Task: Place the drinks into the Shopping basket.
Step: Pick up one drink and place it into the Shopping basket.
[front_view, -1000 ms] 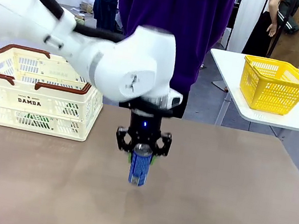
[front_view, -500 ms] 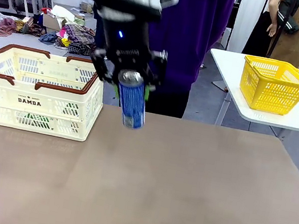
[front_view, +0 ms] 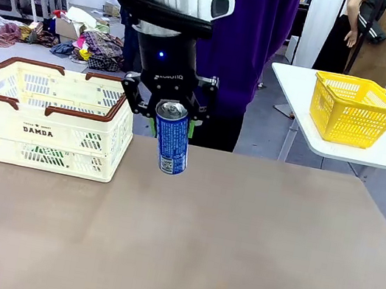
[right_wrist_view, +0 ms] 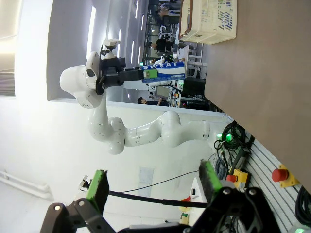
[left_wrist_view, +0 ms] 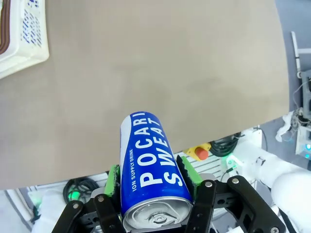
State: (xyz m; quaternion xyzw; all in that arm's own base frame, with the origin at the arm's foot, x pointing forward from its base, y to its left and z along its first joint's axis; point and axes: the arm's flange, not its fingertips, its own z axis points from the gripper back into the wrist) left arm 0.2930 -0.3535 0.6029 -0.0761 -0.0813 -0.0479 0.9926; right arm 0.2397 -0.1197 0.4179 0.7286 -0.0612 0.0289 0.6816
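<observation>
While left gripper (front_view: 166, 116) pinches 1 blue can (front_view: 172, 139), 1 Shopping basket (front_view: 48, 117) nearby, right gripper (right_wrist_view: 153, 187) spread.

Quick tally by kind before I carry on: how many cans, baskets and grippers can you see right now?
Cans: 1, blue can, held by the left gripper above the table
Baskets: 2, shopping basket, yellow basket
Grippers: 2, left and right gripper, open
Total: 5

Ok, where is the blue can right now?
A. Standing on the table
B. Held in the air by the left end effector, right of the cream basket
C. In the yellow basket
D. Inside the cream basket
B: the left end effector grips the blue Pocari Sweat can above the table, beside the cream DAMDA basket.
</observation>
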